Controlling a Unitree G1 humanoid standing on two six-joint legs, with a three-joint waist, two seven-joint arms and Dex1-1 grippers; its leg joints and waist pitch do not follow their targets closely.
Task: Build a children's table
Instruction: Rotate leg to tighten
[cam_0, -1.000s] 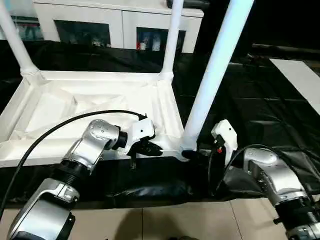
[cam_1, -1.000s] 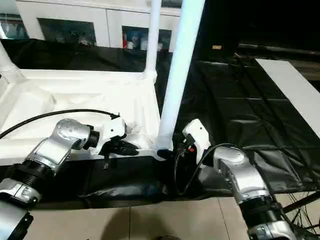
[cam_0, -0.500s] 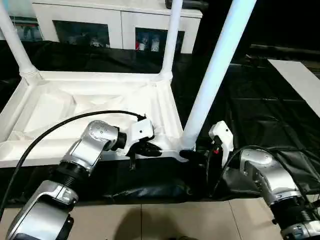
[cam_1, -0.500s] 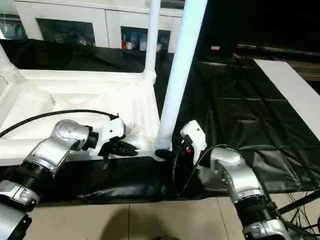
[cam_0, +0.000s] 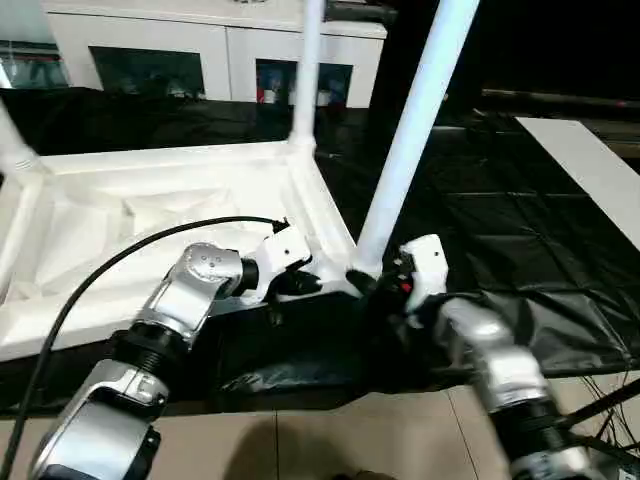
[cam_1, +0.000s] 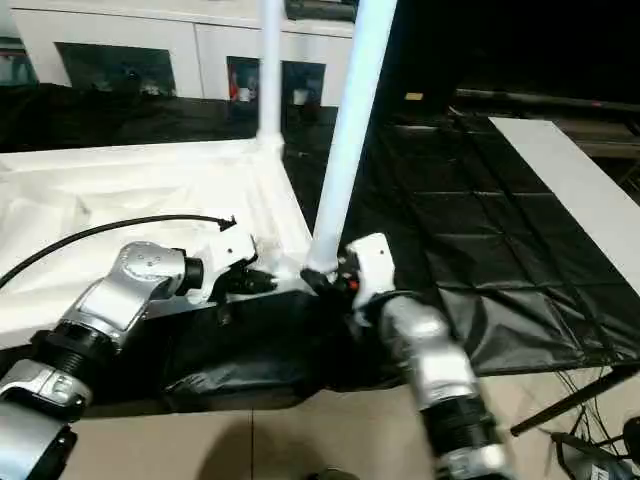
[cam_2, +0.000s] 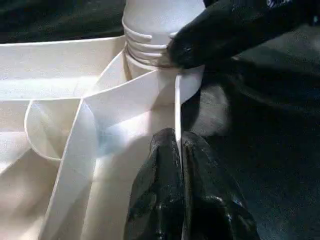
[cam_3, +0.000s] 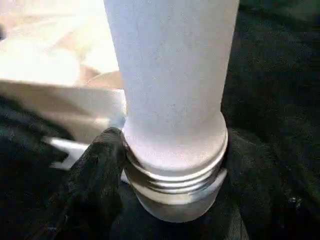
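Note:
The white tabletop (cam_0: 150, 200) lies upside down on a black cloth. Two legs stand in its far corners, one at the back right (cam_0: 308, 70) and one at the back left (cam_0: 12, 150). A third leg (cam_0: 412, 130) stands tilted in the near right corner socket (cam_2: 150, 75). My left gripper (cam_0: 300, 284) is shut on the tabletop's thin near rim (cam_2: 177, 115), right beside that socket. My right gripper (cam_0: 368, 283) is closed around the third leg's threaded base (cam_3: 172, 170); one finger (cam_3: 95, 185) presses on its collar, the other is hidden behind the leg.
A white cabinet with glass doors (cam_0: 200, 50) stands behind the table. A white board (cam_0: 585, 165) lies at the far right on the black cloth (cam_0: 520, 230). A black cable (cam_0: 120, 262) arcs over my left arm. Tiled floor (cam_0: 350, 440) shows at the front.
The camera has shifted. My right gripper's fingers have closed in on the leg's base and the right forearm has swung. The left gripper kept its hold on the rim.

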